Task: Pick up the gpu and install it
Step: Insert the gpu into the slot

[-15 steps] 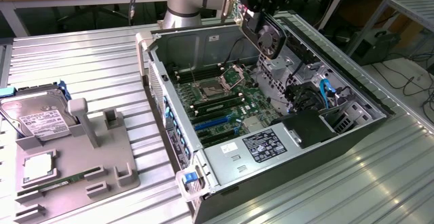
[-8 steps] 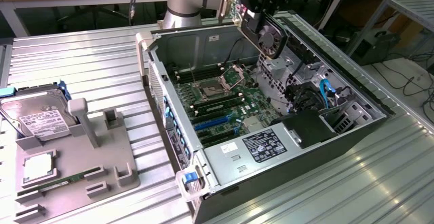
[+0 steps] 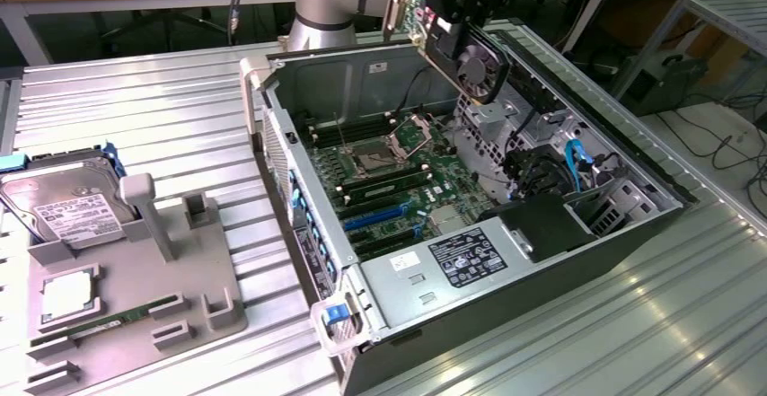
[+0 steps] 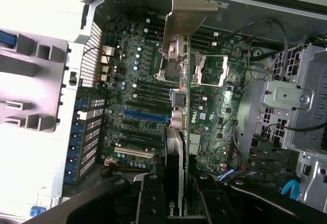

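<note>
Ribbed metal bench | hand clamps gpu over case | arm cut off above

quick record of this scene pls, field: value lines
hand: shut on gpu
gpu: held on edge above the motherboard, not seated
case: open, lying on the table
motherboard: exposed inside the case, blue slots empty
holder: grey, at the exterior view's left, hard drive standing in it
table: ribbed metal
</note>
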`<action>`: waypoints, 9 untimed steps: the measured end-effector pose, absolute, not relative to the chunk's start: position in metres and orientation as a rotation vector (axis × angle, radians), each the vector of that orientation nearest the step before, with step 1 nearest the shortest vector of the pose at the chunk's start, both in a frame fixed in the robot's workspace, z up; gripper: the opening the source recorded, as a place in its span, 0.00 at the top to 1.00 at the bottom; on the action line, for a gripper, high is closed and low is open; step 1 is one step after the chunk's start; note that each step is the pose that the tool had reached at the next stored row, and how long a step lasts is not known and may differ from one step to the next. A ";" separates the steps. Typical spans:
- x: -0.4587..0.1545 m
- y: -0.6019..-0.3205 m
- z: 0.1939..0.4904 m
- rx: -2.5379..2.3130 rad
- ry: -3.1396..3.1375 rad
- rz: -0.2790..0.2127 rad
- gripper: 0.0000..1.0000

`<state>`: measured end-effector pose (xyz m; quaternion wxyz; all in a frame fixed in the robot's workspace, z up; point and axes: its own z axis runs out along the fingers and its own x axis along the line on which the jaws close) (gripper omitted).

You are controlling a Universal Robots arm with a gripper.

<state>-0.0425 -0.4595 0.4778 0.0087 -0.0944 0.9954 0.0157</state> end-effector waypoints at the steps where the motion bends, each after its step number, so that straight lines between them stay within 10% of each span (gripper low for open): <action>1: -0.043 -0.460 0.478 -0.302 3.109 0.049 0.73; 9: -0.043 -0.460 0.478 -0.379 3.102 0.050 0.73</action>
